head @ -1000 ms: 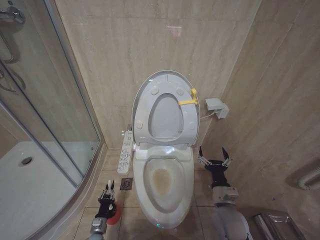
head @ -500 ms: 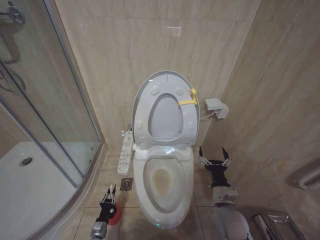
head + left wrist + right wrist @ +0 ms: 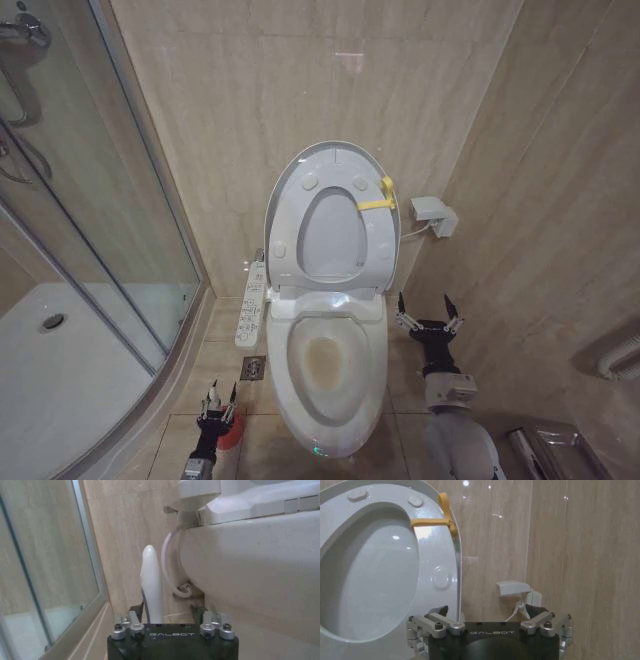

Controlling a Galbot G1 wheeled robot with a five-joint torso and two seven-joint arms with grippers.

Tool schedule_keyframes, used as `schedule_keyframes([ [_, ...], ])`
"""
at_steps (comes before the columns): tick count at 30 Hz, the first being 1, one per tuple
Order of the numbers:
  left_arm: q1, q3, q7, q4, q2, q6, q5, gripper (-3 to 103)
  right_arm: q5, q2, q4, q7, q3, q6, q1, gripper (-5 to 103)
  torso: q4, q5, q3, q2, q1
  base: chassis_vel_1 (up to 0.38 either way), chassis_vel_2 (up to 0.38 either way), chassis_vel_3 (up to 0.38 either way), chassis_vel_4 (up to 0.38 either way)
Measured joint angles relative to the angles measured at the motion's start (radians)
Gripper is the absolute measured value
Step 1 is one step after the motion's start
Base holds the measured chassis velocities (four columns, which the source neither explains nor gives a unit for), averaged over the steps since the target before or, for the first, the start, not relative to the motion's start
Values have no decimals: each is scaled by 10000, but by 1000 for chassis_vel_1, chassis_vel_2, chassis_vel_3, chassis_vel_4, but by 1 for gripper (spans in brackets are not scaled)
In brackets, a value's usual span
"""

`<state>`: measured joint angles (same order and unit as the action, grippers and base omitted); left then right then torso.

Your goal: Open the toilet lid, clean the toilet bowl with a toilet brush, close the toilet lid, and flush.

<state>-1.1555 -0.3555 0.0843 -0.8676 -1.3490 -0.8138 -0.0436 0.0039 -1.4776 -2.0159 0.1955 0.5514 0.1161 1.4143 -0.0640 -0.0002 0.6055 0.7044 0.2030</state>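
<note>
I've got the big glossy white oval toilet lid [image 3: 333, 160] standing upright against the beige marble wall, the ring-shaped seat with its yellow strap [image 3: 374, 203] raised flat against it. The white ceramic toilet bowl [image 3: 331, 372] lies open below, with a yellowish-brown stain on its floor.

My left pincer [image 3: 217, 401] is low on the floor, just beside the bowl's outer wall, directly above the small round red cup holder [image 3: 230, 431]. Its fingers are spread, and on the wrist camera the thin white stick handle of the toilet brush [image 3: 151, 583] rises straight up between them [image 3: 170, 627]; I can't tell whether either finger touches it. The long white button-covered control panel [image 3: 251, 305] sits just ahead of this pincer.

My right pincer [image 3: 428, 315] hovers on the bowl's other side, fingers wide apart and holding nothing, with the lid's edge [image 3: 437, 570] and the white wall socket [image 3: 431, 213] ahead of it.
</note>
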Motion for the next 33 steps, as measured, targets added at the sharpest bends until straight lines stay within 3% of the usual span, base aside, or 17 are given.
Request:
schedule_keyframes([
  [2, -283, -96, 32, -348, 7, 23, 4, 50, 0, 0, 0, 0, 0, 0, 0, 100, 0, 1, 0, 0, 0, 0, 0, 0, 0],
  [3, -394, -131, 42, -490, 13, 30, 4, 77, 0, 0, 0, 0, 0, 0, 0, 100, -1, 2, 0, 0, 0, 0, 0, 0, 0],
  [10, -1552, -477, 269, -2641, 101, 473, 16, 77, 0, -1, 0, 0, 0, 0, 0, 100, 0, 0, -1, 0, 0, 0, 0, 0, 0],
  [11, -1838, -578, 357, -3280, 130, 656, 22, 99, 0, 0, 0, 0, 0, 0, 0, 100, -1, 1, -1, 0, 0, 0, 0, 0, 0],
  [16, -2778, -1107, 958, -5581, 237, 1402, 731, 99, 0, 0, 0, 0, 0, 0, 1, 100, 1, 2, -1, 1, -1, 0, 0, 0, 0],
  [21, -3241, -1427, 1032, -7271, 332, 1986, 683, 100, 0, 0, 1, 0, 1, 0, 0, 100, -2, 2, -1, 0, 0, 0, 0, 0, 0],
  [23, -3498, -1621, 700, -8584, 363, 2527, 270, 100, 0, 0, 1, 0, 1, 0, 0, 100, 0, 2, -1, 0, -1, 0, 0, 0, 0],
  [25, -3533, -1642, 634, -8808, 366, 2628, 189, 100, 0, 0, 0, 0, 0, 0, 0, 100, -1, 2, -2, 1, -1, 0, 0, 0, 0],
  [28, -3638, -1799, -66, -10544, 327, 3516, -360, 100, 0, 0, 0, 0, 0, 0, -1, 100, -2, 3, -1, 1, -1, 0, 0, 0, 0],
  [33, -3109, -1987, -555, -11147, 216, 4470, -1064, 100, 0, 0, 0, 0, 1, 0, 0, 100, -1, 3, -1, 1, -1, 0, 0, 0, 0],
])
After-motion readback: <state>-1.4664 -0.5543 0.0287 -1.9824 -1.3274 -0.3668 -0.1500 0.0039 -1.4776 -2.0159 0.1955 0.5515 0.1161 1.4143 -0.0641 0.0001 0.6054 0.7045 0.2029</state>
